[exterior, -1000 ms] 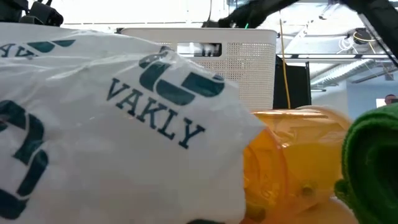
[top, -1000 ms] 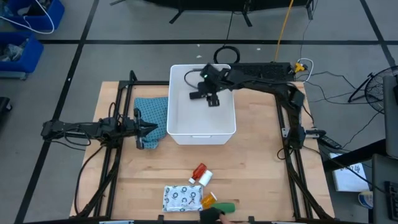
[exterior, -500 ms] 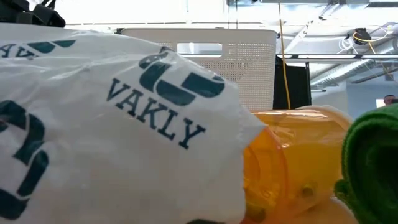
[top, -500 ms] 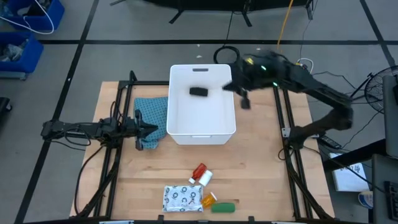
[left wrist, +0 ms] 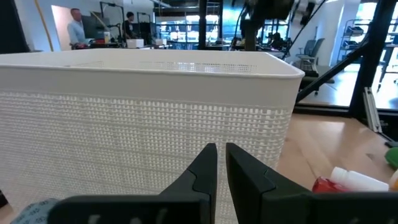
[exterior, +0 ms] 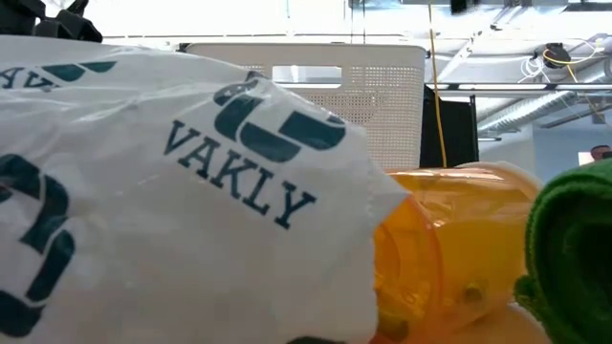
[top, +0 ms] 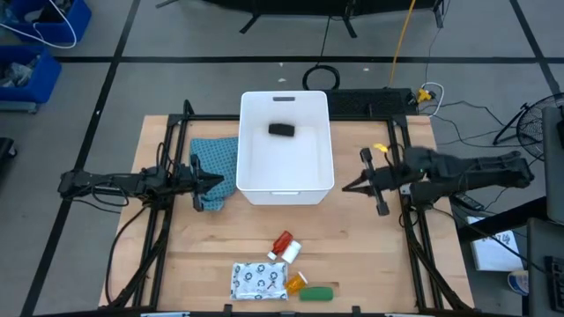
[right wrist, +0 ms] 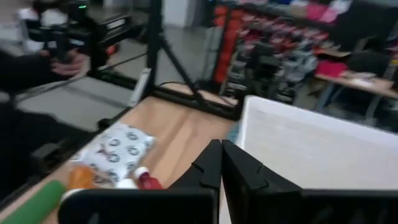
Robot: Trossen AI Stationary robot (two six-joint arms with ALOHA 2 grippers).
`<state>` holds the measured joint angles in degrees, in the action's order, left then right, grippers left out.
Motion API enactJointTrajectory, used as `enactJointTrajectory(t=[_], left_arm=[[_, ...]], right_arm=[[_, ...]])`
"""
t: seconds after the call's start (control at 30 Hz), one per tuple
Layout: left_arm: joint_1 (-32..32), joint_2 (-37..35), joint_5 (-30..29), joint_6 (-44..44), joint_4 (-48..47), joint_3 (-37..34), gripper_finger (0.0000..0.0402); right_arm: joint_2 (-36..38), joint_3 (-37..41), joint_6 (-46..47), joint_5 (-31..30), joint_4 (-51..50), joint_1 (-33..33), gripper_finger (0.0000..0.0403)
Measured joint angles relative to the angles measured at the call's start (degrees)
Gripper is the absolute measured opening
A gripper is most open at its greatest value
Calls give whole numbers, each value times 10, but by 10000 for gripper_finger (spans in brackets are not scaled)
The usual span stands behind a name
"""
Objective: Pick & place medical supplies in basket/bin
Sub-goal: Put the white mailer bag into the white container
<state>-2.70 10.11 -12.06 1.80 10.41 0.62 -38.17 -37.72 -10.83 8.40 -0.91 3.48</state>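
Five small supplies at bench front edge: white dotted flat packet (top: 258,281), red tube (top: 282,241), white bottle (top: 290,253), orange vial (top: 297,283), green oblong (top: 317,292), long axis along edge. Black oblong (top: 281,129) inside white rectangular plastic tub (top: 286,190). Right gripper (top: 351,186), fingers together, empty, beside tub, nearer cluster; left gripper (top: 218,182) closed, opposite side.

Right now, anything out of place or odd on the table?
Mostly tidy. The teal cloth lies bunched against the white bin's left wall, partly under the left tool. The low view is almost blocked by the white packet and orange vial.
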Motion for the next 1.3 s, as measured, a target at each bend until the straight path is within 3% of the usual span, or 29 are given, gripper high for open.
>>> enactJointTrajectory(t=[0.2, 0.47, 0.6, 0.77, 0.9, 1.0, 1.1, 1.3], left_arm=[[0, 0, 0, 1, 0, 0, 37], [0, 0, 0, 1, -14, 0, 37], [0, 0, 0, -22, -30, 0, 37], [0, 0, -2, 4, -15, 5, 37], [-12, 7, -1, 57, -102, 71, 37], [-51, 52, -1, 82, -165, 136, 37], [-109, 129, -4, 84, -168, 203, 37], [-237, 325, -77, 114, -236, 361, 37]], right_arm=[[85, 175, 20, -57, 144, 0, 1], [109, 315, 7, -71, 320, -2, 0], [115, 340, -5, -71, 371, -17, 0], [115, 341, -4, -69, 352, -31, 0], [116, 342, -5, -69, 349, -38, 0], [116, 343, -4, -69, 346, -39, 0], [116, 343, -3, -69, 343, -39, 0], [115, 343, 3, -69, 343, -39, 0]])
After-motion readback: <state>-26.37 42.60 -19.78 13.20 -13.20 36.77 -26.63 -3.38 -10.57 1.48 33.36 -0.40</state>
